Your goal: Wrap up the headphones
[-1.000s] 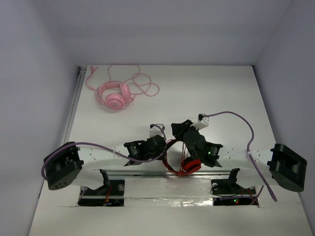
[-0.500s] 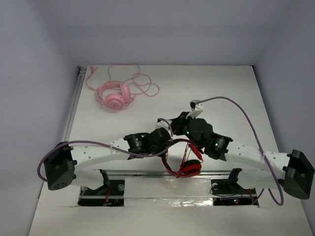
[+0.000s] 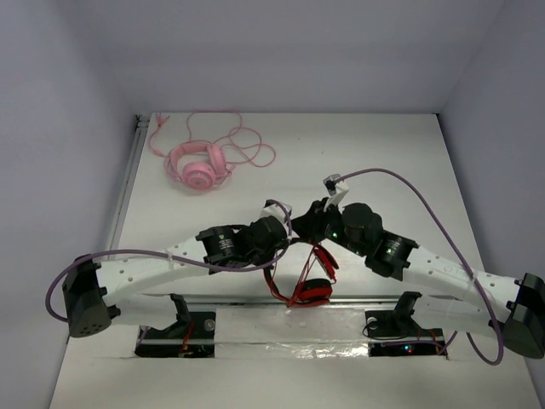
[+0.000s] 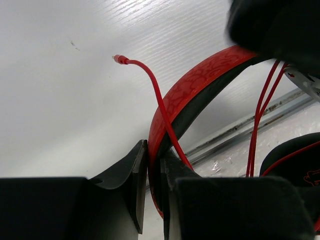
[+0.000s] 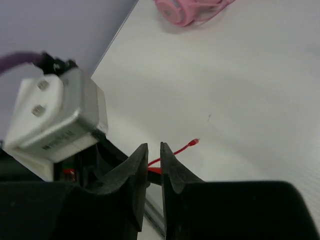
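The red headphones (image 3: 311, 292) hang over the table's near edge with an ear cup lowest. My left gripper (image 3: 287, 237) holds them up, shut on the red-and-black headband (image 4: 200, 85); the left wrist view shows its jaws (image 4: 154, 147) clamped on the band. The thin red cable (image 4: 155, 90) loops up past the band and ends in a free plug (image 4: 120, 59). My right gripper (image 3: 308, 226) is right beside the left one. Its jaws (image 5: 154, 146) stand a narrow slit apart, and the cable's plug end (image 5: 196, 142) shows just behind them.
Pink headphones (image 3: 197, 166) with a tangled pink cable lie at the far left of the table and also show in the right wrist view (image 5: 192, 10). A metal rail and foil strip (image 3: 255, 300) run along the near edge. The left wrist's white camera box (image 5: 60, 120) sits close by.
Both arms have risen, carrying the hanging headphones a little left. The right gripper's jaws closed and then parted to a narrow slit.
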`<state>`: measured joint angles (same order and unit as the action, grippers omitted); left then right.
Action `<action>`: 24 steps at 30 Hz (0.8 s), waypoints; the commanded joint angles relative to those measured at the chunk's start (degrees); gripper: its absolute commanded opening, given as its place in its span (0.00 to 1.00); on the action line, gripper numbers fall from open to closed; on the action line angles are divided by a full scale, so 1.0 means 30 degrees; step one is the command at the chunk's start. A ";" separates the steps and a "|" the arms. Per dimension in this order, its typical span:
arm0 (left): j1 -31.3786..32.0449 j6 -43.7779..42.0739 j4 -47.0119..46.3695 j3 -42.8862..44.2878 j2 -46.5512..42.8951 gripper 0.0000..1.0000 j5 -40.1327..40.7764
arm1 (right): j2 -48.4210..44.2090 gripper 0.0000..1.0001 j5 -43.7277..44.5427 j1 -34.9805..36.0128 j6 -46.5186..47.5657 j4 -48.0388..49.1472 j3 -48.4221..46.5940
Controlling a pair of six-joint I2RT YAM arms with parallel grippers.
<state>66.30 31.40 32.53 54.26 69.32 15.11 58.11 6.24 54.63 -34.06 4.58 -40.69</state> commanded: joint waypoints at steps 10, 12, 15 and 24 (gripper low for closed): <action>0.0077 -0.3580 0.1255 0.2011 -0.2890 0.00 -0.3160 | -0.1555 0.27 -0.7525 -0.2884 0.3415 0.4743 0.2516; 0.0077 -0.3930 0.1343 0.2098 -0.3241 0.00 -0.3484 | -0.1586 0.29 -0.8786 -0.3878 0.3503 0.5152 0.2605; 0.0077 -0.4342 0.1606 0.2303 -0.3361 0.00 -0.4158 | -0.1031 0.41 -1.1505 -0.4556 0.3765 0.5826 0.2576; 0.0077 -0.5954 0.1519 0.3036 -0.3594 0.00 -0.4950 | 0.1020 0.51 -1.8337 -0.4558 0.5904 0.5946 0.0880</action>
<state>66.30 14.90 39.48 59.24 60.90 2.52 61.19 -38.83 41.08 -19.79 18.72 -33.58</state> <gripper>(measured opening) 0.093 0.501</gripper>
